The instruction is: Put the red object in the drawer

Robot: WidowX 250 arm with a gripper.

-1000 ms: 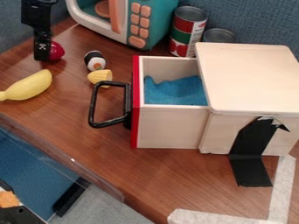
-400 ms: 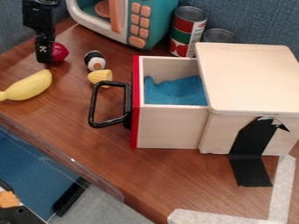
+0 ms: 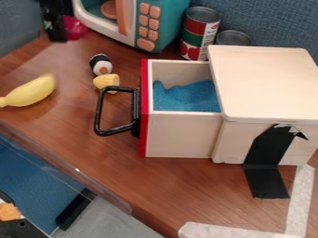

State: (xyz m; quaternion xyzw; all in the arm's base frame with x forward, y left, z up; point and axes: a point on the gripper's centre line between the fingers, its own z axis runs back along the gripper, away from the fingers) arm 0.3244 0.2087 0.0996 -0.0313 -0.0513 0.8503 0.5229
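At the upper left of the view hangs the black gripper (image 3: pixel 58 33), shut on the red object (image 3: pixel 74 28), which shows at the right side of its fingers. The part of the red object behind the fingers is hidden. To the right, near the middle, the wooden drawer (image 3: pixel 180 135) stands pulled out of its box, with a red front edge, a black handle on its left and blue material inside.
A yellow banana (image 3: pixel 29 92) lies at the left; a sushi piece (image 3: pixel 101 64) and a yellow piece (image 3: pixel 106 81) lie left of the drawer. A toy microwave (image 3: pixel 149 23) and cans (image 3: pixel 200 32) stand behind. The box's wooden lid (image 3: pixel 264 83) is at the right.
The gripper has moved up and slightly right in the view, and the red object has moved with it, off its former spot above the banana. The drawer has stayed still.
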